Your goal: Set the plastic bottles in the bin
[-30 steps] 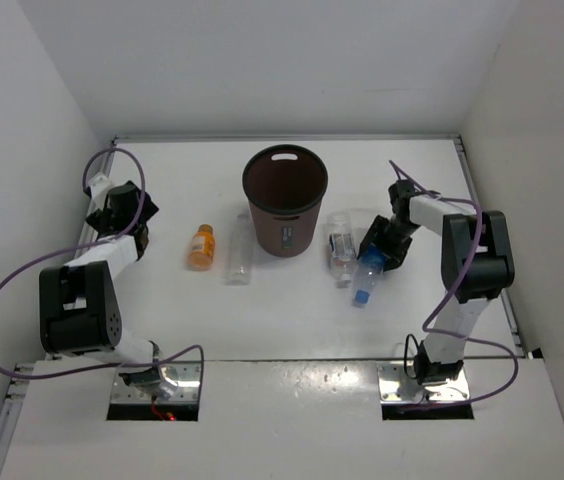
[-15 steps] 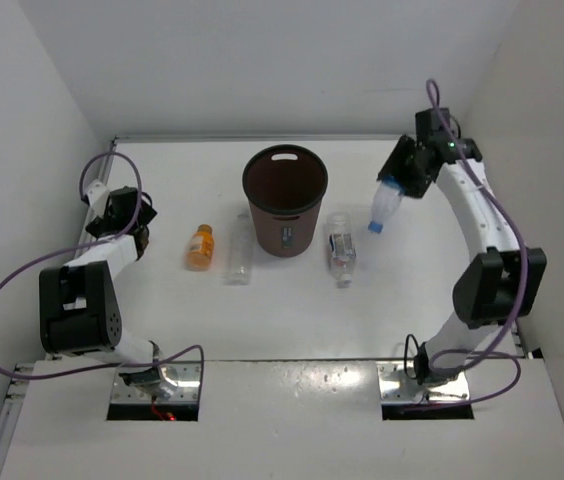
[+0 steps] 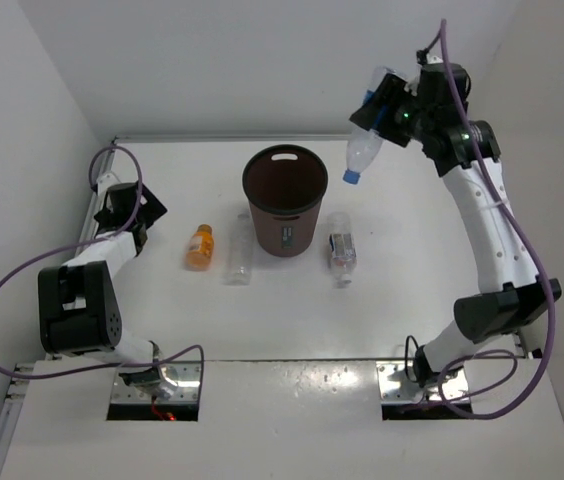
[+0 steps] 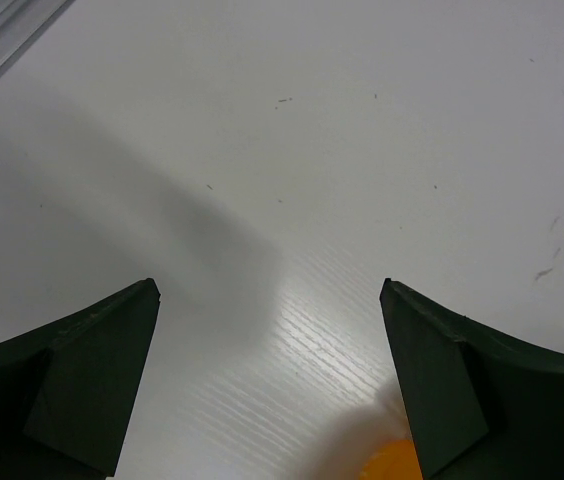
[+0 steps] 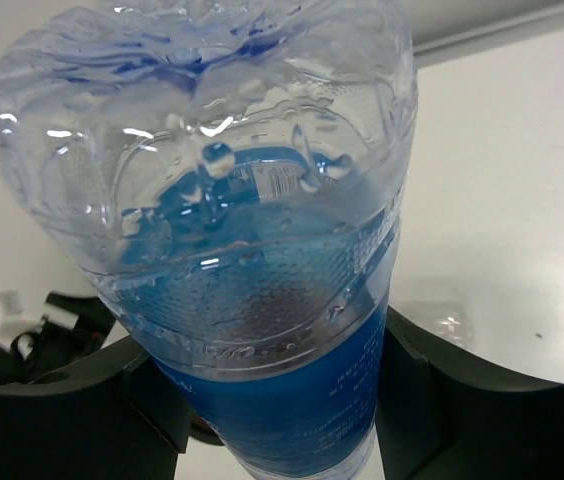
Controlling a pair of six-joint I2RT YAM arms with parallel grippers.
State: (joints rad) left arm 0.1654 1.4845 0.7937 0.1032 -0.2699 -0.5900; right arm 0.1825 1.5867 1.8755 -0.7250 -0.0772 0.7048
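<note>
We note right hand (image 3: 387,103) clamped on crinkled blue-tinted bottle (image 3: 362,150), cap angled down-left toward tapered brown bin (image 3: 284,205). We see left hand (image 4: 269,290) spread apart.

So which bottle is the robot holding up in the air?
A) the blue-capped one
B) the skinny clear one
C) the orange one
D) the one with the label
A: the right hand grips the blue-capped bottle, cap pointing down, while the orange bottle, slim clear bottle and labelled bottle lie on the table.
</note>
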